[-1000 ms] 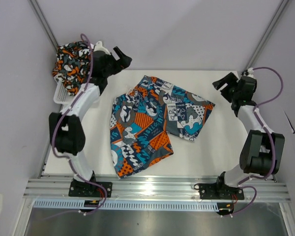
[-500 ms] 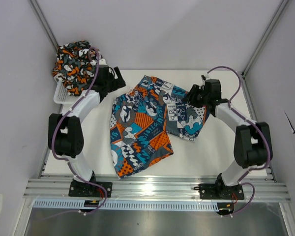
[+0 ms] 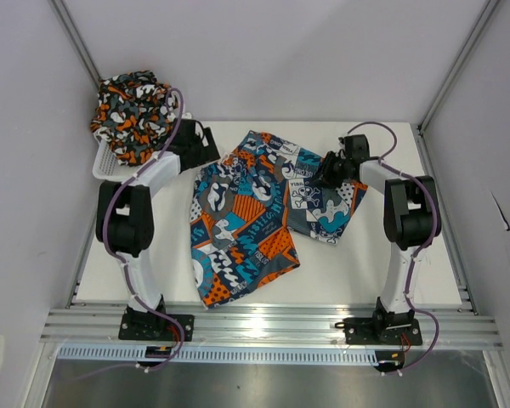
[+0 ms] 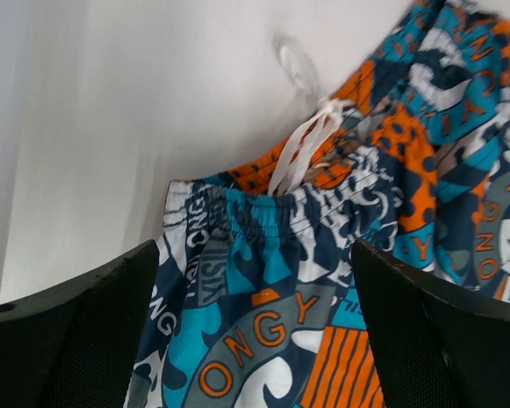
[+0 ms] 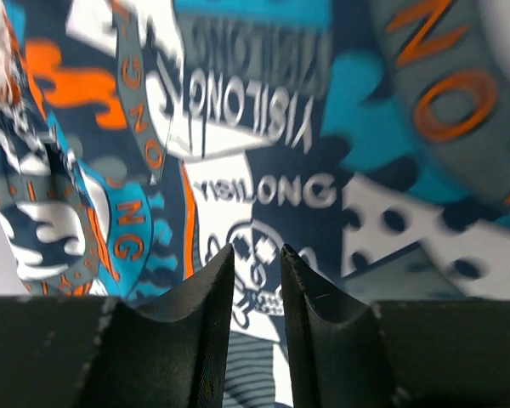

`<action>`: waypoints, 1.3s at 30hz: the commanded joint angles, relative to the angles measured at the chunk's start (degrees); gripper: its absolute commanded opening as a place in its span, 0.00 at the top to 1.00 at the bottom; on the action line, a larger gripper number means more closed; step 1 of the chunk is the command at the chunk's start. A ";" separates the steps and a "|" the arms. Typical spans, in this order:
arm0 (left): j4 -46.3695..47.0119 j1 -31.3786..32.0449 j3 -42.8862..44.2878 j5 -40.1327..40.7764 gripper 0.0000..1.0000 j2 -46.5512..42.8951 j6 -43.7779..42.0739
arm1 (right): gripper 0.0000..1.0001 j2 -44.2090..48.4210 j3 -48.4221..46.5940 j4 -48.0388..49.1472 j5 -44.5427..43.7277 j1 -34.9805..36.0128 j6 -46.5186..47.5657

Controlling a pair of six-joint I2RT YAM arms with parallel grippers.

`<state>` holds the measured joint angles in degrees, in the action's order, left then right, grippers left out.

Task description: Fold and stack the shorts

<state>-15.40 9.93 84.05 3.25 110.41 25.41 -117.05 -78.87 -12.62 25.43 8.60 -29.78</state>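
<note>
The teal-blue, orange and white skull-print shorts lie spread flat mid-table, waistband toward the back. In the left wrist view their elastic waistband corner and white drawstring show. My left gripper hovers open and wide at that back-left corner, with both fingers above the cloth. My right gripper is low over the shorts' right part. Its fingers stand a narrow gap apart, and flat skull print shows between them. The camouflage shorts sit bunched in the basket.
A white mesh basket stands at the table's back-left corner, beside the left arm. Grey walls and metal frame posts close in the table on three sides. Bare white table shows right of the shorts.
My right arm swung in from the table's right edge to over the shorts' right part, and its jaws narrowed. My left gripper came down from beside the basket to the waistband corner.
</note>
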 commanded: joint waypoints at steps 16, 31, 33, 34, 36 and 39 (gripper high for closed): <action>-4.55 -0.53 3.05 0.89 0.04 0.60 -0.62 | 0.62 1.31 -11.65 -20.95 -27.52 -1.92 12.99; -4.47 -1.41 2.35 -1.66 0.03 -0.11 -0.36 | 0.61 -15.65 -32.02 -35.71 -40.02 -7.45 15.71; -4.29 -1.67 2.17 -2.10 0.03 -0.28 -0.36 | 0.61 -17.32 -34.32 -36.42 -39.23 -8.07 15.72; -4.29 -1.76 2.00 -2.19 0.03 -0.37 -0.36 | 0.61 -18.98 -35.46 -37.38 -39.14 -10.51 15.54; -3.94 -1.94 1.38 -2.54 0.03 -0.81 -0.36 | 0.62 -20.40 -39.33 -38.61 -39.14 -11.85 15.10; -3.50 -2.29 0.94 -2.81 0.03 -1.25 -0.27 | 0.62 -22.07 -43.11 -39.49 -38.79 -14.04 14.58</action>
<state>-20.27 8.29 84.55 1.56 111.66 25.43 -137.14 -117.71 -48.60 -11.70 -3.25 -15.35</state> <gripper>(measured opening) 0.967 0.379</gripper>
